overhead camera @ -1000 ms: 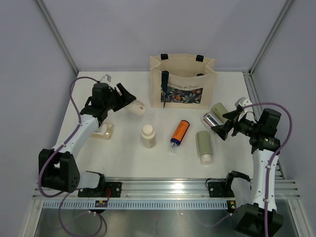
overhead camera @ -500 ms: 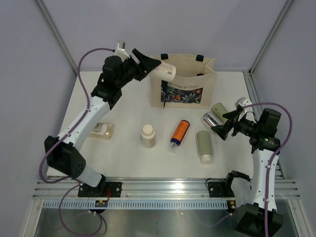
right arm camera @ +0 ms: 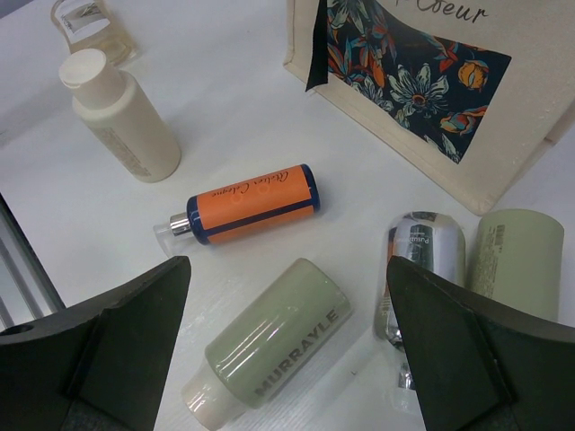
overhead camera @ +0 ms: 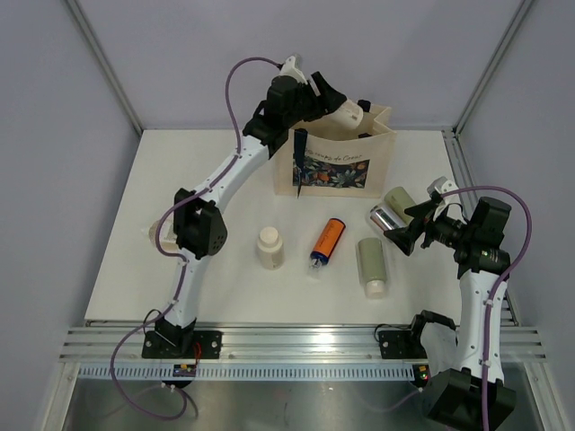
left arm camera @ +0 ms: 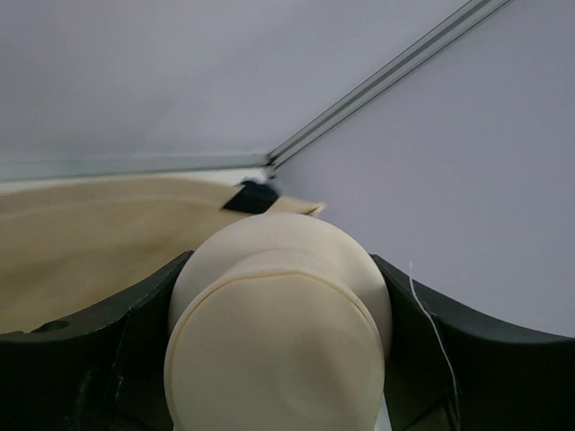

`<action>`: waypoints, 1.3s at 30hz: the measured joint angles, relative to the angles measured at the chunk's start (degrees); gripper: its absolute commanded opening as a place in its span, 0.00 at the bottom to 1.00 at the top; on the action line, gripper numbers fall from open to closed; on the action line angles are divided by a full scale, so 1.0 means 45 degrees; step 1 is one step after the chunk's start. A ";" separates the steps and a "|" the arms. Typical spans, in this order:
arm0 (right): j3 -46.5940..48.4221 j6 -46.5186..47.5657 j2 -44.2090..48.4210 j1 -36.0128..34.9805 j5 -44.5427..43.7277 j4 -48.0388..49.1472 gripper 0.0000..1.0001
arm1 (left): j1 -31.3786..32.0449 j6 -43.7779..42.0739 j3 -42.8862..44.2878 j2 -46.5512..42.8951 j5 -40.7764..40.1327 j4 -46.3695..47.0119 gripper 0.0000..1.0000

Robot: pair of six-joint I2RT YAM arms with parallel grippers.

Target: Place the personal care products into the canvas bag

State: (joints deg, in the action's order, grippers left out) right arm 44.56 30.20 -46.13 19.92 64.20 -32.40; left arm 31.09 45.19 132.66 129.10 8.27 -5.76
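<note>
Above open mouth of beige canvas bag with floral panel, left gripper clamps cream round-capped bottle, held sideways. White tabletop carries second cream bottle, orange blue-tipped bottle, sage-green bottle, second sage-green bottle, shiny silver bottle. Right gripper hovers beside silver bottle, jaws spread wide, empty. Pale grey walls on three sides; aluminium rail along near edge.

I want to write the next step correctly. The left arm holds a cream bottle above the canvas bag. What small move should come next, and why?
Probably lower the left pincer a little and open it. It grips the cream bottle, which appears to hang right over the open mouth of the canvas bag, so a release there should drop it inside.
</note>
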 measured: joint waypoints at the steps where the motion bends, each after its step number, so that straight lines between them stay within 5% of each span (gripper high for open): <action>1: -0.0005 0.0000 0.0000 0.0000 0.0000 -0.0005 0.99 | 0.0073 -0.0287 -0.0029 0.0131 -0.0078 -0.0306 0.00; 8: 0.0000 0.0000 0.0000 0.0000 0.0058 -0.0005 0.99 | 0.0724 -0.2880 -0.0588 0.0515 -0.0986 -0.1962 0.09; 14: 0.0000 0.0005 0.0000 0.0000 0.0058 -0.0010 1.00 | 0.1520 -0.4138 -0.0578 0.0942 -0.1399 -0.1846 0.43; 27: 0.0000 0.0204 0.0000 0.0000 -0.0175 -0.0112 0.99 | 0.2011 -0.4435 -0.0413 0.2059 -0.1909 -0.1370 0.93; 39: 0.0758 0.0665 -0.1030 0.0000 -0.1457 -0.1175 0.99 | 0.1923 -0.5625 -0.0865 -0.0641 -0.1943 -0.1797 0.99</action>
State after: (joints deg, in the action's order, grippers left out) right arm 47.97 33.19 -50.76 19.92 57.65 -37.69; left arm 39.75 19.88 128.77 126.21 -0.47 -13.85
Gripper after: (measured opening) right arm 0.993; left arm 0.983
